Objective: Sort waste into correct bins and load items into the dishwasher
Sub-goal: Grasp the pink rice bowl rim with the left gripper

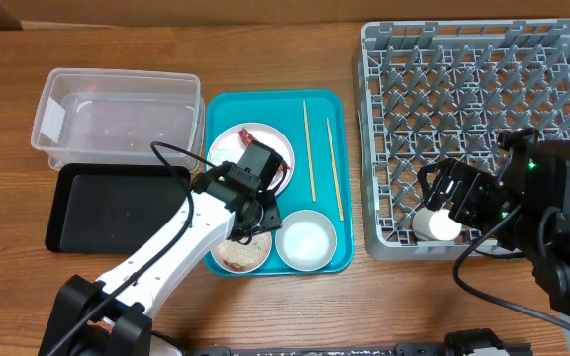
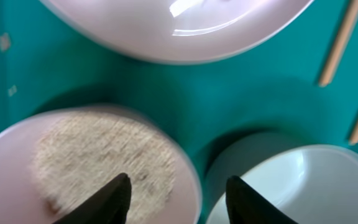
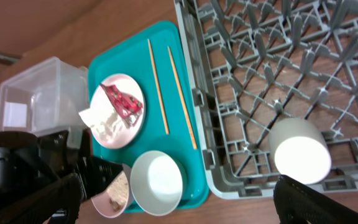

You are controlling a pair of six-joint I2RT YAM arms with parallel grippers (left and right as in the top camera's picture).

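Observation:
My left gripper is open. One finger is over the rice in the pale-pink bowl, the other over the white bowl, straddling the pink bowl's rim. The white plate holds the red foil wrapper and the napkin. Two chopsticks lie on the teal tray. My right gripper is open and empty, high above a white cup lying tilted in the grey dish rack.
The clear tub stands at the far left, with the black tray in front of it. The rack fills the right side of the table. Bare wood lies along the front edge.

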